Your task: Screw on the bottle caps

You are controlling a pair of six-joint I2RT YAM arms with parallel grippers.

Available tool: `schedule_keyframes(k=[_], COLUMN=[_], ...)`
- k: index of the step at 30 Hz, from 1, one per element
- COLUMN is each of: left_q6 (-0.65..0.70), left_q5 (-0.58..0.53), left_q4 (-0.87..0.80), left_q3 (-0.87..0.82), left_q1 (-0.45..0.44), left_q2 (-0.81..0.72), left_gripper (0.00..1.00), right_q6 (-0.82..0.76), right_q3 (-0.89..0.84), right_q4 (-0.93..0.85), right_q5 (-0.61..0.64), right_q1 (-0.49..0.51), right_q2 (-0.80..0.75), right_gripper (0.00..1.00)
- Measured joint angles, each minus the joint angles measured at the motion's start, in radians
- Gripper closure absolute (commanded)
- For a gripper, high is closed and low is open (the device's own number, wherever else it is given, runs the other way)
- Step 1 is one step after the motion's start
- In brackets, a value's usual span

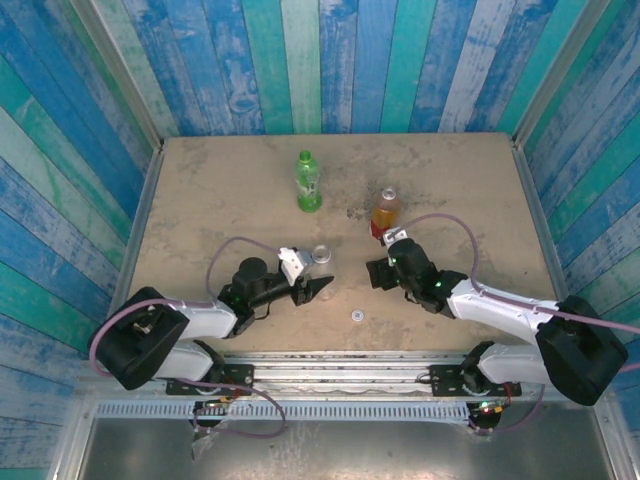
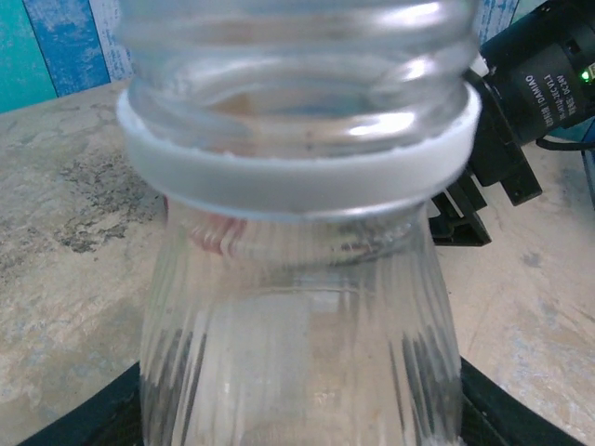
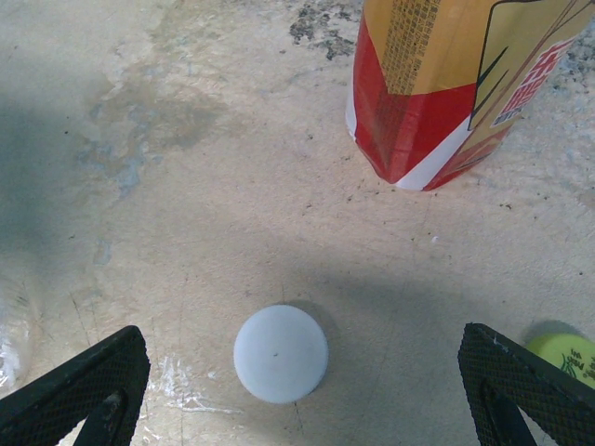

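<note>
Tan table [image 1: 200,200]. Amber bottle [image 1: 386,212] upright; green bottle [image 1: 309,182] behind-left of it, clear bottle [image 1: 322,255] front-left, white cap [image 1: 357,316] further front.

White DAMIAO lettering, upside down, on black housing [image 2: 548,74], label print on amber bottle [image 3: 437,84] unreadable

- clear bottle [image 2: 297,334]: transparent plastic, glossy, ribbed.
- white cap [image 3: 280,353]: plastic, smooth, matt.
- table [image 3: 186,186]: rough, mottled, matt.
- right gripper fingers [image 3: 521,381]: black, cross-hatched, matt.
</note>
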Motion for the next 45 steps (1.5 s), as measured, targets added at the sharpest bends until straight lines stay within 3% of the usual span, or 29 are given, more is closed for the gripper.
schedule_keyframes(k=[10,16,18,25,40,45], left_q6=[0.108,0.161,0.164,0.129,0.032,0.02], left_q5=[0.164,0.238,0.24,0.233,0.13,0.106], left_q4=[-0.095,-0.138,-0.122,-0.02,0.306,0.353], left_q3=[0.086,0.153,0.146,0.105,-0.005,-0.005], left_q1=[0.0,0.0,0.0,0.0,-0.014,-0.026], left_q2=[0.049,0.101,0.103,0.125,0.166,0.205], left_gripper=[0.42,0.37,0.27,0.15,0.16,0.17], right_q6=[0.004,0.009,0.016,0.032,0.037,0.037], right_q3=[-0.022,-0.028,-0.037,-0.063,-0.068,-0.068], right_q4=[0.001,0.002,0.0,0.005,0.005,0.005], right_q5=[0.045,0.053,0.064,0.079,0.089,0.089], right_q1=[0.0,0.0,0.0,0.0,0.0,0.0], right_q2=[-0.034,-0.046,-0.063,-0.12,-0.119,-0.118], right_gripper=[0.11,0.09,0.09,0.09,0.07,0.01])
